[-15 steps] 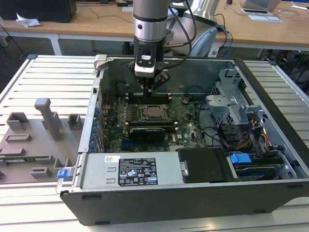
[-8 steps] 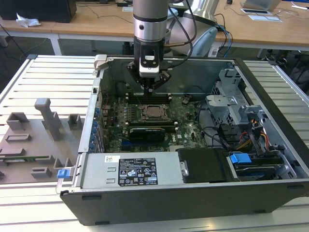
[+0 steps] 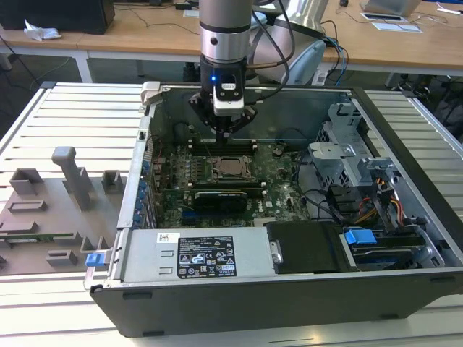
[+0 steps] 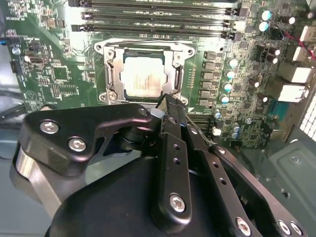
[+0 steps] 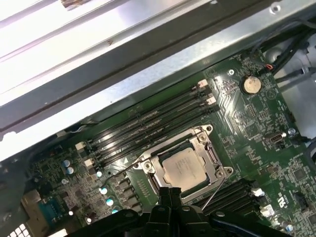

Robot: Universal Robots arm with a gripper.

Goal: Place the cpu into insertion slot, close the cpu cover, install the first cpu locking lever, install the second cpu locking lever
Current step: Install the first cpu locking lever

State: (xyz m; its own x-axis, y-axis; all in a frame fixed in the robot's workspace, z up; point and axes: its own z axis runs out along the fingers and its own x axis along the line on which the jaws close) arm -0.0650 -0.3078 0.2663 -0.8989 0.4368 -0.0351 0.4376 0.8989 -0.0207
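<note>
Gripper (image 4: 165,101) has its fingers pressed together, right beside the slot (image 3: 218,168). cpu (image 4: 142,79) sits inside, cover (image 4: 114,74) down over it.

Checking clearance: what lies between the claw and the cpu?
The metal rim of the cover, between claw and cpu, in the second wrist view.

A robotics lab — an opened PC case (image 3: 289,296) on a slatted metal bench (image 3: 72,108), wooden desks (image 3: 145,32) beyond its far edge.
</note>
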